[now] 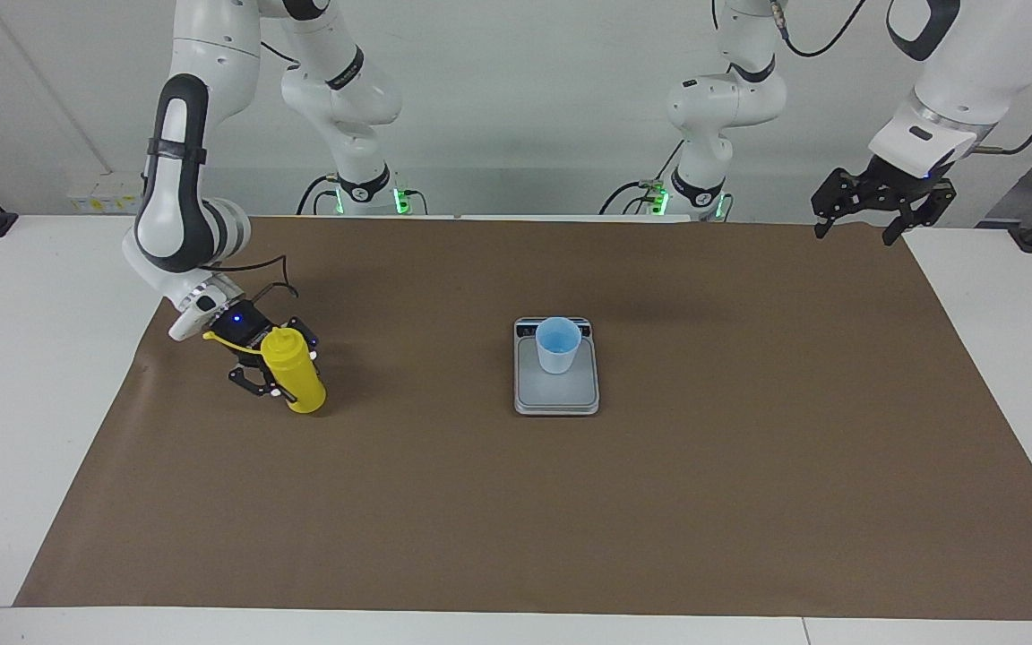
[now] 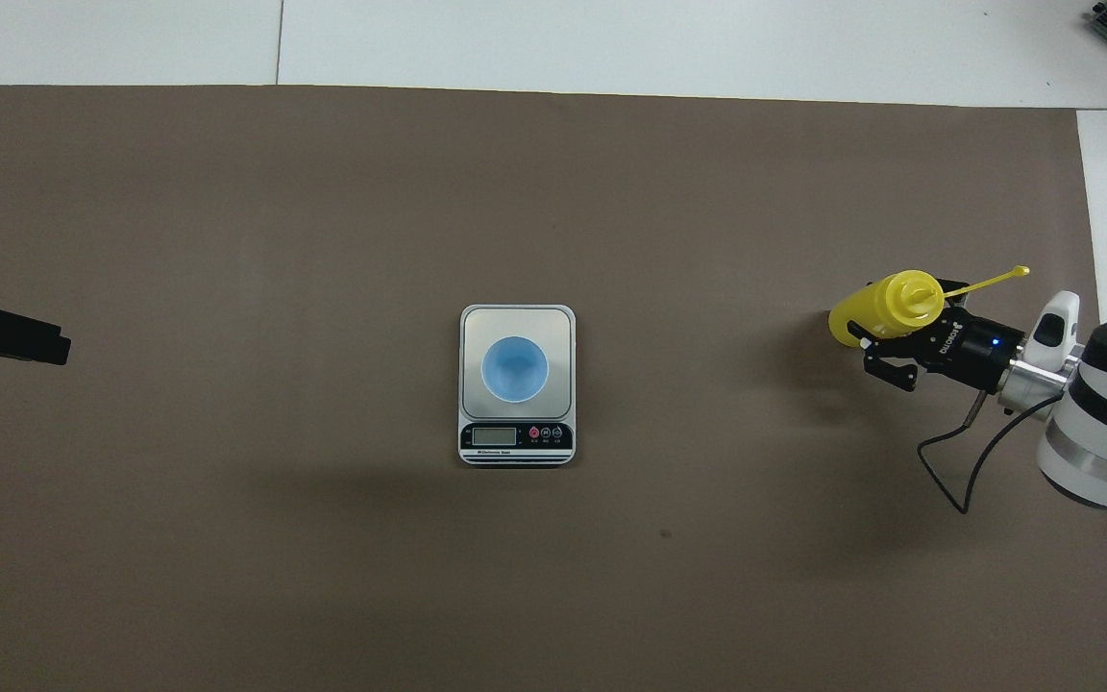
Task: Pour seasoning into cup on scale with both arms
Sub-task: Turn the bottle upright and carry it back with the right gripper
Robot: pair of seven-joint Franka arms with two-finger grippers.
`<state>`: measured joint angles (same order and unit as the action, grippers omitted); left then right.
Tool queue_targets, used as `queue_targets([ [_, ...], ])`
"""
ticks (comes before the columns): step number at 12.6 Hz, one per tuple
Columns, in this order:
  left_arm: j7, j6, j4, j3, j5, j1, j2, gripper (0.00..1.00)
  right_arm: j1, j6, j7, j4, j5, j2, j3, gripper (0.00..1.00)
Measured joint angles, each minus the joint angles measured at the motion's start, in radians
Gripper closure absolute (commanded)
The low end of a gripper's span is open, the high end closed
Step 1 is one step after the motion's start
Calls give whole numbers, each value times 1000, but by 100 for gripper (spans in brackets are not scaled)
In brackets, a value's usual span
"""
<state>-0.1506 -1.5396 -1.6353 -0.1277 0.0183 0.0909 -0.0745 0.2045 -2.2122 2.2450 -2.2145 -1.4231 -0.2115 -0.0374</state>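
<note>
The scale (image 1: 556, 381) is set at the middle of the brown mat (image 1: 516, 502) on the counter (image 1: 32, 358), with its display strip at the end nearer to the robots. The cup (image 1: 558, 344) is stood upright on the weighing plate, toward the display end, its blue inside seen from above. The bottle (image 1: 293, 369) is found well apart from the scale, toward the right arm's end of the counter, its base on the mat and its body leaning a little. The right gripper (image 1: 276, 372) is placed around the bottle at mid-height, one finger on each side of the yellow body; the fingers are pressed tight against it. The bottle's cap strap is seen sticking out from the nozzle over the gripper's wrist. The left gripper (image 1: 867, 219) is held raised over the mat's edge at the left arm's end, far from the scale, its fingers spread apart and nothing between them; that arm waits.
</note>
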Motion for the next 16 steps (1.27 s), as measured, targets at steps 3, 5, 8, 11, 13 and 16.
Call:
queue_targets([
  [3, 0, 0, 0, 0, 0, 0, 0, 0, 1, 0, 23, -10, -2, -8, 0, 100],
  [5, 0, 0, 0, 0, 0, 0, 0, 0, 5, 0, 36, -14, -5, -14, 0, 100],
  [8, 0, 0, 0, 0, 0, 0, 0, 0, 8, 0, 46, -15, -5, -17, 0, 100],
  [11, 0, 0, 0, 0, 0, 0, 0, 0, 8, 0, 52, -15, -5, -18, 0, 100],
  [13, 0, 0, 0, 0, 0, 0, 0, 0, 8, 0, 63, -15, -6, -19, 0, 97],
  [16, 0, 0, 0, 0, 0, 0, 0, 0, 8, 0, 71, -17, -6, -19, 0, 34],
])
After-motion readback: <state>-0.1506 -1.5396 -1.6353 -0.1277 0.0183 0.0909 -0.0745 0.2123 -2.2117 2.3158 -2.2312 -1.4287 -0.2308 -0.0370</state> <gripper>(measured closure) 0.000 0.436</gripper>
